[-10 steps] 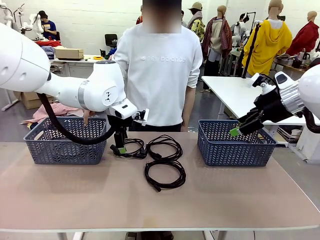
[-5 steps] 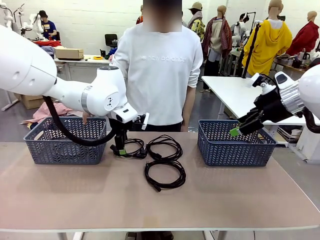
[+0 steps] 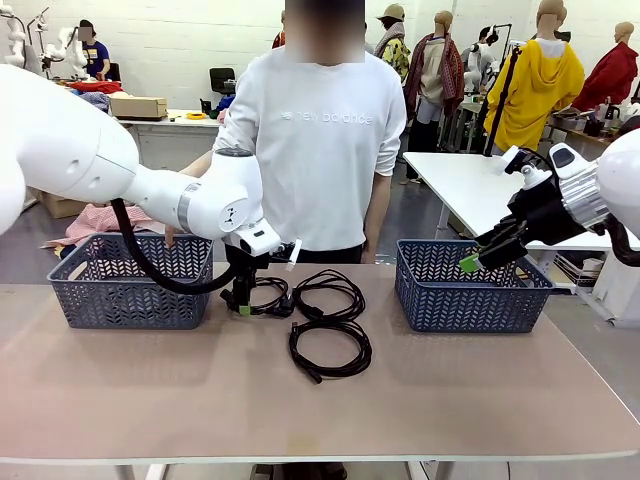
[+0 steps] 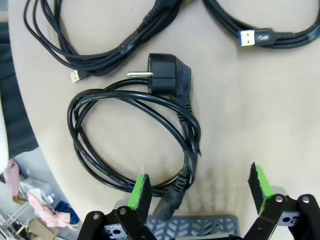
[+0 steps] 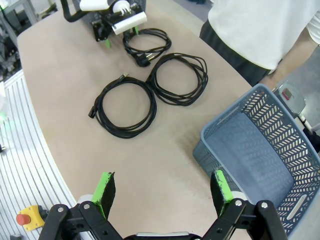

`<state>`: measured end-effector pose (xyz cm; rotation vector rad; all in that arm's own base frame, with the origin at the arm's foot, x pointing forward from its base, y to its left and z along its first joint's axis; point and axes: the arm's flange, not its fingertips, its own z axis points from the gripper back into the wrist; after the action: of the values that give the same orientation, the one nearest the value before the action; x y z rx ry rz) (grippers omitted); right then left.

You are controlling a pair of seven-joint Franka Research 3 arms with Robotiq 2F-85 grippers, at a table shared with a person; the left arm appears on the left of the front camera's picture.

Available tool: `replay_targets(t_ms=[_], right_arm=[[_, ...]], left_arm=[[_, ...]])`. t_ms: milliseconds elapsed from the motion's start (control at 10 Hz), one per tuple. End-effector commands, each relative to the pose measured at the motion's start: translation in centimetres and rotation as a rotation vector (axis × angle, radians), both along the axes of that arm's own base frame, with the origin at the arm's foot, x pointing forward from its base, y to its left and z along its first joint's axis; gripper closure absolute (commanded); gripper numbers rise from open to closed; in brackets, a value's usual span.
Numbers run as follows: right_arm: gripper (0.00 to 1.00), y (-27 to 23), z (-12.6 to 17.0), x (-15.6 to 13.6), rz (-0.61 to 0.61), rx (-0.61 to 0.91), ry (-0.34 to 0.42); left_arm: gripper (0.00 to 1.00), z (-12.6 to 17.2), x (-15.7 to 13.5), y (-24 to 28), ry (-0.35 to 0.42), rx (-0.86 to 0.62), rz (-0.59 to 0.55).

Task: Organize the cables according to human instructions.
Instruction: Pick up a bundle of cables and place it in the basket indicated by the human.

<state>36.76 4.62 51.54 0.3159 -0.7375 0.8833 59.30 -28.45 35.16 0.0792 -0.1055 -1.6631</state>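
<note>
Cables (image 4: 187, 131) smooth black rubbery; plug pin (image 4: 139, 75) shiny metal. Baskets (image 3: 470, 295) grey-blue plastic lattice. Table (image 3: 450, 390) matt beige.

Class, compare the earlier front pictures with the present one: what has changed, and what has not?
The left arm swung toward the table's middle, its open left gripper easing lower over the nearest cable coil; nothing was gripped. The right gripper and the other cables stayed put.

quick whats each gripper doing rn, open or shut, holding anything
Left gripper: open, holding nothing, low over the coiled cable with the round plug.
Right gripper: open, empty, raised near the basket.
</note>
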Motion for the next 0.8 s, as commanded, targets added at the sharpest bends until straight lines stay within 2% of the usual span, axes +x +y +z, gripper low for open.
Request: replay_targets(t_ms=[0,700], right_arm=[[0.0,-0.1,-0.1,0.2,0.017,0.017,-0.007],[0.0,-0.1,-0.1,0.2,0.017,0.017,-0.007]], left_arm=[[0.0,-0.5,1.1,-0.7,0.004,0.035,0.015],[0.0,-2.6,1.3,0.0,0.043,0.037,0.02]])
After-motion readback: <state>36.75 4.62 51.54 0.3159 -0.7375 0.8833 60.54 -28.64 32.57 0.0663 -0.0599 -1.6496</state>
